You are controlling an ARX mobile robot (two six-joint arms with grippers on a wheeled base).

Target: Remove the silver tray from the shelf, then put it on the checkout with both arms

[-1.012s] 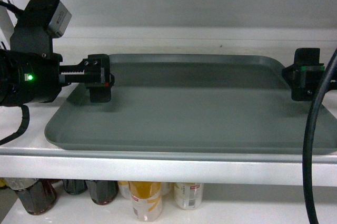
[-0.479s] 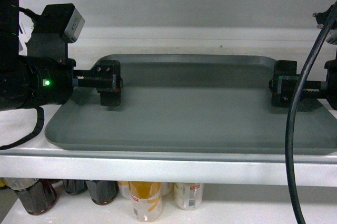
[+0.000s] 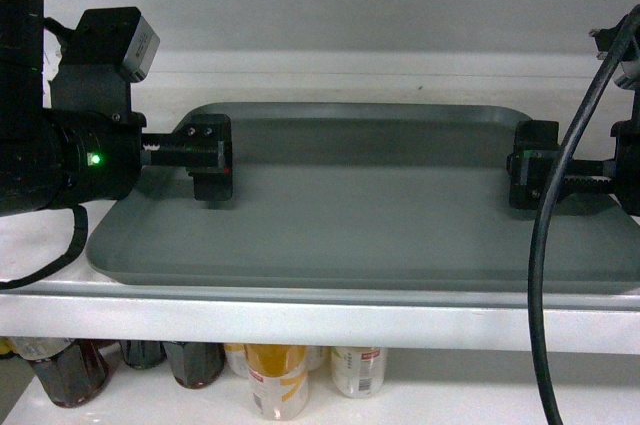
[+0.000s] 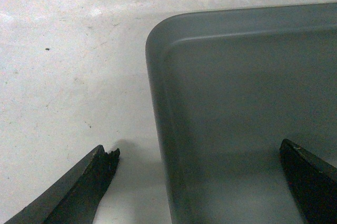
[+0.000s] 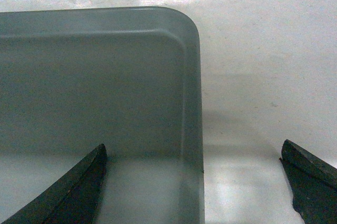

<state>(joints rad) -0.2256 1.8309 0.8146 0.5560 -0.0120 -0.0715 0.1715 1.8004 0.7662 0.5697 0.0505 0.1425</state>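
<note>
The silver tray point(image 3: 370, 215) lies flat on the white shelf point(image 3: 320, 323). My left gripper point(image 3: 175, 153) is open and straddles the tray's left rim. One of its fingers point(image 3: 208, 160) hangs over the tray floor. In the left wrist view the tray's rim point(image 4: 163, 129) runs between the spread fingers of the left gripper point(image 4: 197, 149). My right gripper point(image 3: 585, 177) is open across the right rim, with its inner finger point(image 3: 530, 180) over the tray. In the right wrist view the rim point(image 5: 192, 103) sits inside the right gripper point(image 5: 194, 149). The checkout is out of view.
The shelf's pale back wall point(image 3: 350, 35) stands close behind the tray. Dark bottles point(image 3: 65, 370) and cans point(image 3: 275, 380) stand on the lower board. A black cable point(image 3: 545, 275) hangs in front of the tray's right end.
Over the last second both grippers came inward over the tray's ends, the left moving right and the right moving left. In the last half second the right one sank slightly.
</note>
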